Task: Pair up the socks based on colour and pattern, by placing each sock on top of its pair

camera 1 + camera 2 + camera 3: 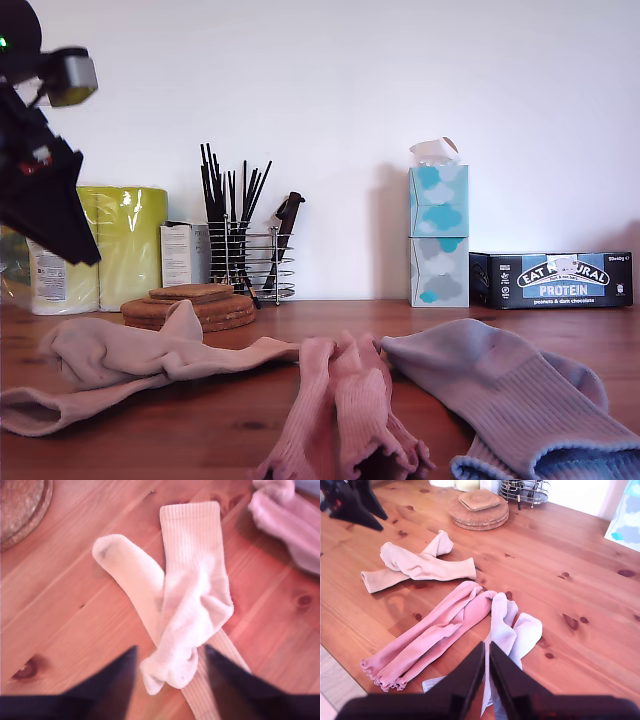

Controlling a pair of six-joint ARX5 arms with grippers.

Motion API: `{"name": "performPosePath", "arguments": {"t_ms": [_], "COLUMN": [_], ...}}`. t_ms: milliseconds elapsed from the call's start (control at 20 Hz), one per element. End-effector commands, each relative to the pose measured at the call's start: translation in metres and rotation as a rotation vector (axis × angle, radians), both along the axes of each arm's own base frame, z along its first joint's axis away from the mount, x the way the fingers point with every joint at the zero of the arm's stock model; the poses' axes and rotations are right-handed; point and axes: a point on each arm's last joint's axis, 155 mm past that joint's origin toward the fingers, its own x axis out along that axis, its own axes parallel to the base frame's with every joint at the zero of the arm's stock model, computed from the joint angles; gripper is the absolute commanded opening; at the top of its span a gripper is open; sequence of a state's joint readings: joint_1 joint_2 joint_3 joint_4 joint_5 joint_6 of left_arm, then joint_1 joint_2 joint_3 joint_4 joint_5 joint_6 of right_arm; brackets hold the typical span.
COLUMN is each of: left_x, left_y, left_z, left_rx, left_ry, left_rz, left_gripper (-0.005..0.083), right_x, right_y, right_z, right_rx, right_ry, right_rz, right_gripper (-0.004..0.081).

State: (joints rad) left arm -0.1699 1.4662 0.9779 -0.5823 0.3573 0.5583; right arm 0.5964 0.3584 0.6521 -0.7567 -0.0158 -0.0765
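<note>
**Three pairs lie stacked; lower to the beige socks**

My first gripper (170,672) hangs released above the two beige socks (185,595), which lie crossed directly beneath its spread jaws. My second gripper (486,672) is clenched on nothing, with two lavender socks (512,630) just below it and two pink socks (437,632) beside those. Judged from here, the beige pair still needs work: lower the first gripper onto it. Count: six socks in three pairs on the worktop (580,580).
</note>
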Motion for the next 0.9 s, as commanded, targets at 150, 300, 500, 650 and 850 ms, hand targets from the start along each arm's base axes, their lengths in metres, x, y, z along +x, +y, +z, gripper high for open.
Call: {"name": "performPosePath", "arguments": {"t_ms": [150,300,500,650,850], "left_x": [0.004,0.01,0.008,-0.005,-0.023], "left_y": [-0.003,-0.006,-0.023,-0.038,-0.038], "left_z": [-0.042,-0.057,-0.078,-0.105,-0.124], "left_rx": [0.022,0.014,-0.004,0.02,0.1], "left_ry": [0.079,0.091,0.128,0.194,0.273], "left_rz": [-0.03,-0.034,-0.072,-0.12,-0.118], "left_gripper": [0.0564,0.0547,0.0516,0.0131,-0.0024], "right_x": [0.002,0.002,0.002,0.002,0.001], "right_y": [0.0,0.0,0.0,0.0,0.0], "right_z": [-0.006,-0.006,-0.006,-0.006,-0.007], "right_rx": [-0.008,-0.009,-0.008,-0.008,-0.011], "right_ry": [0.007,0.009,0.008,0.009,0.012], "right_rz": [-0.003,-0.003,-0.003,-0.003,-0.003], "right_gripper": [-0.0013,-0.0013,-0.0013,-0.0013,-0.0013]}}
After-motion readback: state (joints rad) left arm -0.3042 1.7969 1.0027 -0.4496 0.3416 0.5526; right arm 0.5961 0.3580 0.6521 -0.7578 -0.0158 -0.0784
